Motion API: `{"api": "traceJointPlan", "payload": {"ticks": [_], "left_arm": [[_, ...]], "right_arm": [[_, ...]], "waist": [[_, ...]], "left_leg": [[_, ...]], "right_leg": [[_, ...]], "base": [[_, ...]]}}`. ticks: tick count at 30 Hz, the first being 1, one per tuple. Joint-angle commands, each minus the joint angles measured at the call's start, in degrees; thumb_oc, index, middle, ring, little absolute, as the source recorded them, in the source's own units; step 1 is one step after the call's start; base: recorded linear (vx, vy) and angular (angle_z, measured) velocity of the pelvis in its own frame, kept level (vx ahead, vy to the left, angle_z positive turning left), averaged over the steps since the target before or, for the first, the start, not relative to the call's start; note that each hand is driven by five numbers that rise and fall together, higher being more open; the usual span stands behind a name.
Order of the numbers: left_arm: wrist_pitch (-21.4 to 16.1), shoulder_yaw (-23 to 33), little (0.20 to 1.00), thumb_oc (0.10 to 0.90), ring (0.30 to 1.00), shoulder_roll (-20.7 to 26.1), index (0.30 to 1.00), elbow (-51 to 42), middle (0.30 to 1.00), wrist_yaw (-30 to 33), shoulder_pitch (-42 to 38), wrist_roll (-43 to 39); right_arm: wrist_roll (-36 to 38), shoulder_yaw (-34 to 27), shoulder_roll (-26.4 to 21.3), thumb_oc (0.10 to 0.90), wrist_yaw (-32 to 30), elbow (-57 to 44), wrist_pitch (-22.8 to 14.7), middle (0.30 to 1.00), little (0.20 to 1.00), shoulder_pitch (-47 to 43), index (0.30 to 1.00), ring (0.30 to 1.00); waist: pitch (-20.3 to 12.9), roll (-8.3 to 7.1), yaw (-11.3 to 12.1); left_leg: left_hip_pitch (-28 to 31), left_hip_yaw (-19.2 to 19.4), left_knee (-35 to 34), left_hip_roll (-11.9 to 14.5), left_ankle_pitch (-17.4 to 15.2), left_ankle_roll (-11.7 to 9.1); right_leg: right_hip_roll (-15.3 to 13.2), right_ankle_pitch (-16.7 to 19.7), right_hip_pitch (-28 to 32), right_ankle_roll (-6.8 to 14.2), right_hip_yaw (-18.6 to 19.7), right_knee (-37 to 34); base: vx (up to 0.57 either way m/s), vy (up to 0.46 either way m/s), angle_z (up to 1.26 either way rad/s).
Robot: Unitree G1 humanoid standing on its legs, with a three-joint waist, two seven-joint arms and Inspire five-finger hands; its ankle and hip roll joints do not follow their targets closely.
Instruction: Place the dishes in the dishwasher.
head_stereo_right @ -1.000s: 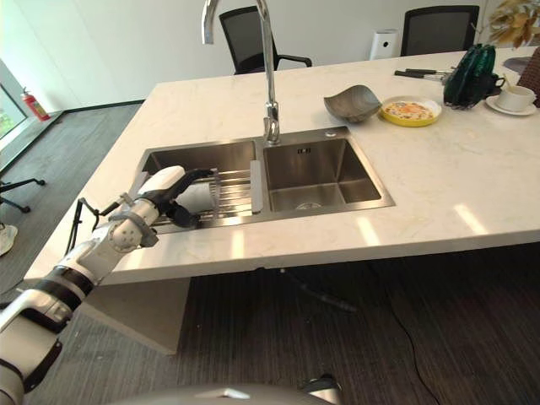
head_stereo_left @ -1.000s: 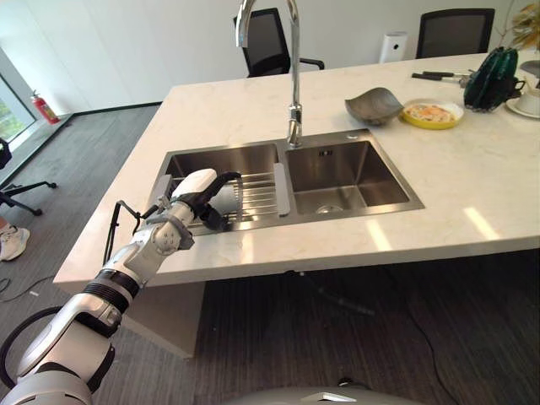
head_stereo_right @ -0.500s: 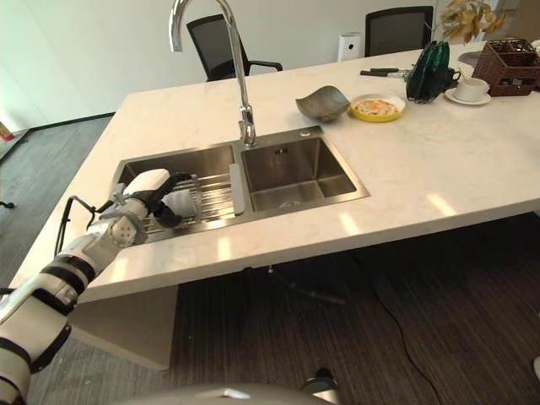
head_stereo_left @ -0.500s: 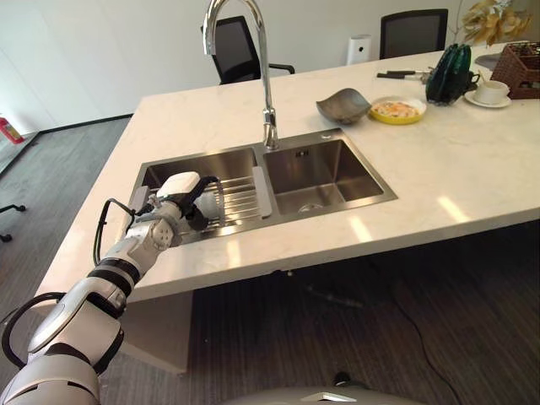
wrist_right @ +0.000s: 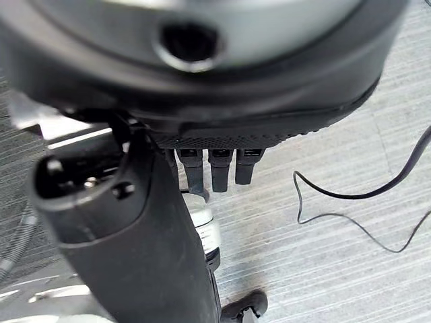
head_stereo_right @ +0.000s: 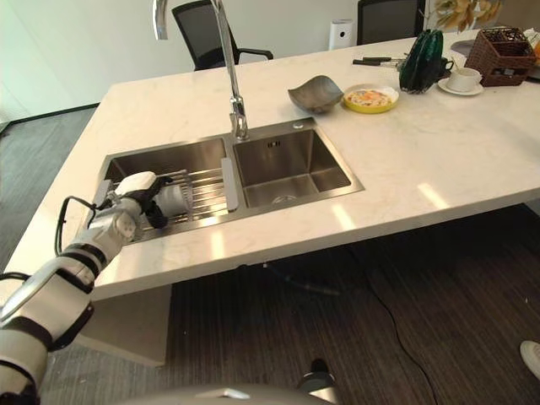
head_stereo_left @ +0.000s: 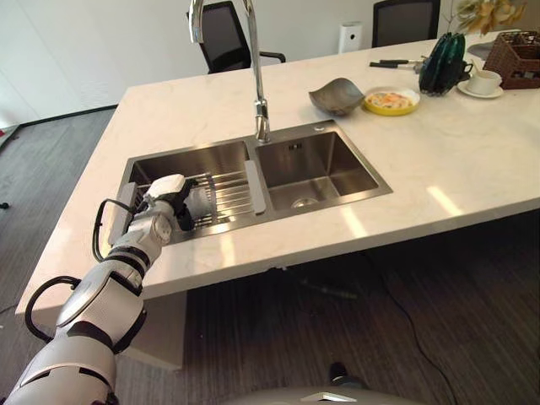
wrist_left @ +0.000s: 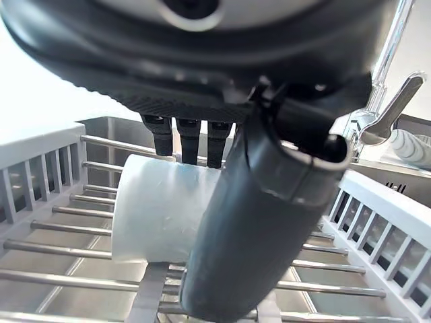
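A white cup (wrist_left: pixel 158 215) lies on its side on the bars of the drying rack (head_stereo_left: pixel 229 192) in the left sink basin. My left hand (head_stereo_left: pixel 167 196) is at the rack's left end. Its fingers (wrist_left: pixel 189 141) curl over the cup's far side and its thumb (wrist_left: pixel 256 222) crosses the near side. The cup (head_stereo_right: pixel 173 201) pokes out to the right of the hand. A grey bowl (head_stereo_left: pixel 335 94) and a yellow plate (head_stereo_left: pixel 391 100) with food sit on the counter behind the sink. My right hand (wrist_right: pixel 155 222) hangs over the floor, its fingers relaxed and holding nothing.
The tall faucet (head_stereo_left: pixel 257 84) rises between the basins, and the right basin (head_stereo_left: pixel 316 169) is bare. At the counter's far right stand a dark green object (head_stereo_left: pixel 445 63), a cup on a saucer (head_stereo_left: pixel 485 82) and a wicker basket (head_stereo_left: pixel 515 57). Two office chairs stand behind.
The camera has shifted, so the whole scene has slid left. My left hand has stayed on the white cup at the rack's left end, and the cup now rests on the bars.
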Motion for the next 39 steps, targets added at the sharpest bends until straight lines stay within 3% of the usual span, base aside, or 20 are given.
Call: {"api": "traceJointPlan", "payload": {"ticks": [1, 18, 39], "left_arm": [[0.2, -0.4, 0.9, 0.8, 0.9, 1.2, 0.9, 4.9, 0.9, 1.9, -18.6, -1.3], [3.5, -3.4, 0.9, 0.8, 0.9, -3.2, 0.9, 14.8, 0.9, -4.4, -21.0, 0.7], [5.5, -2.6, 0.9, 0.8, 0.9, -1.9, 0.9, 18.5, 0.9, -7.8, -18.3, 0.7]], "right_arm": [[1.3, 2.3, -2.0, 0.8, 0.3, 0.6, -0.4, 0.9, 0.9, -4.4, 0.9, 0.9], [0.0, 3.1, -3.2, 0.8, 0.4, 3.1, 0.8, 0.9, 0.9, -8.4, 0.9, 0.9], [-1.4, 4.5, -2.7, 0.8, 0.4, 4.8, 2.1, 0.9, 0.9, -10.9, 0.9, 0.9]], "waist": [[3.0, 0.07, 0.3], [3.7, 0.22, -0.3], [3.7, 0.43, 0.3]], "left_leg": [[2.6, 0.1, 0.6, -2.4, -3.4, 0.0], [2.3, 0.3, 0.6, -2.4, -3.4, 0.2], [2.7, 0.0, 0.6, -2.3, -3.5, 0.2]], "right_leg": [[-2.8, -5.0, 1.2, 6.7, -1.0, 1.7], [-2.5, -4.6, 0.5, 6.6, -0.8, 1.5], [-2.4, -4.9, 1.7, 6.1, -1.8, 1.2]], "base": [[0.0, 0.0, 0.0], [0.0, 0.0, 0.0], [0.0, 0.001, -0.01]]}}
